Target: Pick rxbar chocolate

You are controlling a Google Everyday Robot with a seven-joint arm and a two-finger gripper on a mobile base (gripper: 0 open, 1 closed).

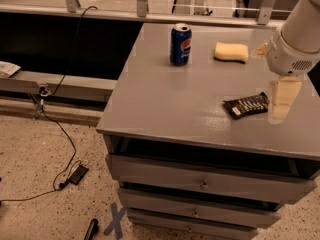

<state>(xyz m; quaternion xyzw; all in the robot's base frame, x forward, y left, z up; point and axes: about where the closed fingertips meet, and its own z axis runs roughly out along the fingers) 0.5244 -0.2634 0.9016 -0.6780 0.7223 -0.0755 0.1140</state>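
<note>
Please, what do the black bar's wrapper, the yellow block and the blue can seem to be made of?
The rxbar chocolate: probably plastic film, glossy, with light catching on it. The yellow sponge: apparently soft foam, matte, with rounded edges. The soda can: metal, likely aluminium, with a shiny silver rim. The gripper hangs beside the bar's right end in the picture.

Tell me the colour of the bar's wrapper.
Black with white lettering, seen in the camera view; the bar lies on the table beside the claw.
</note>
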